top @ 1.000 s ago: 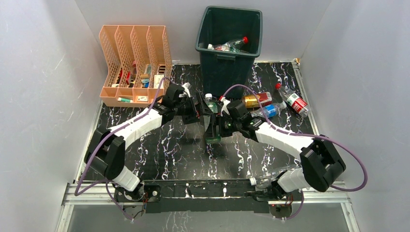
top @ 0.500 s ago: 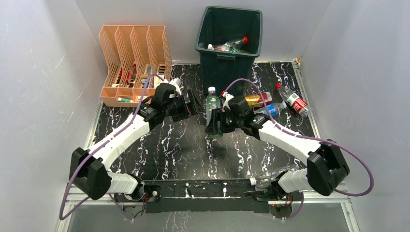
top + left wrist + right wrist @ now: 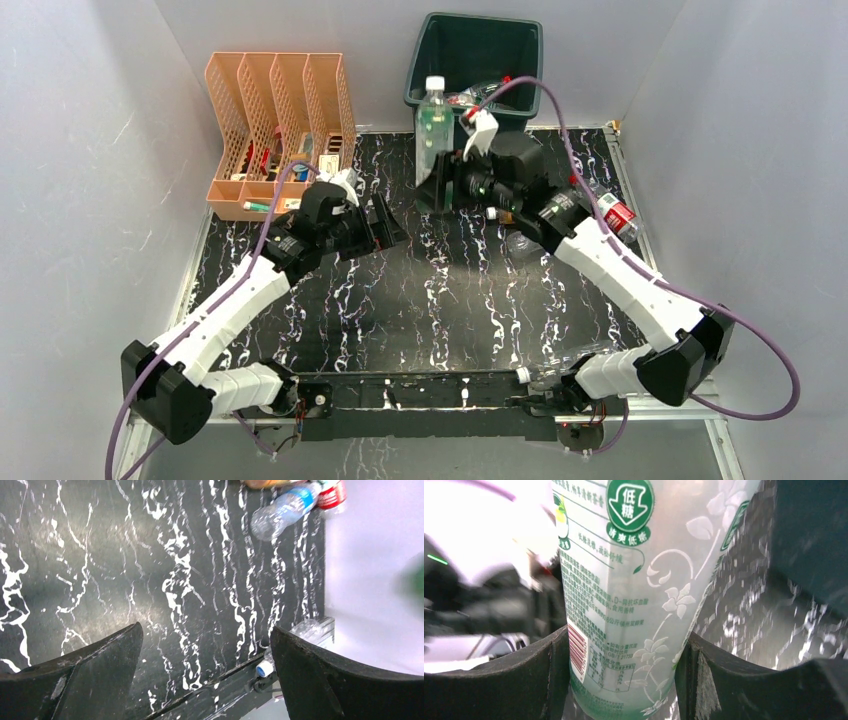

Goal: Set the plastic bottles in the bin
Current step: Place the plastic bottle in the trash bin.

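My right gripper [image 3: 441, 188] is shut on a clear bottle with a green label and white cap [image 3: 433, 120], held upright and raised beside the front left rim of the dark green bin [image 3: 524, 62]. In the right wrist view the bottle [image 3: 649, 595] sits between both fingers of my right gripper [image 3: 624, 680]. Bottles lie inside the bin [image 3: 478, 96]. My left gripper [image 3: 386, 222] is open and empty, high over the table, left of the bottle. A red-labelled bottle [image 3: 616, 214] and a blue-labelled bottle [image 3: 282, 515] lie at the right.
A peach slotted organizer [image 3: 280, 130] stands at the back left. A clear bottle with a white cap [image 3: 555, 368] lies at the near edge by the right arm's base, also in the left wrist view [image 3: 305, 632]. Grey walls close in both sides.
My right gripper has lifted the green-labelled bottle up and back toward the bin. My left gripper has drawn away from the bottle, to the left and up.
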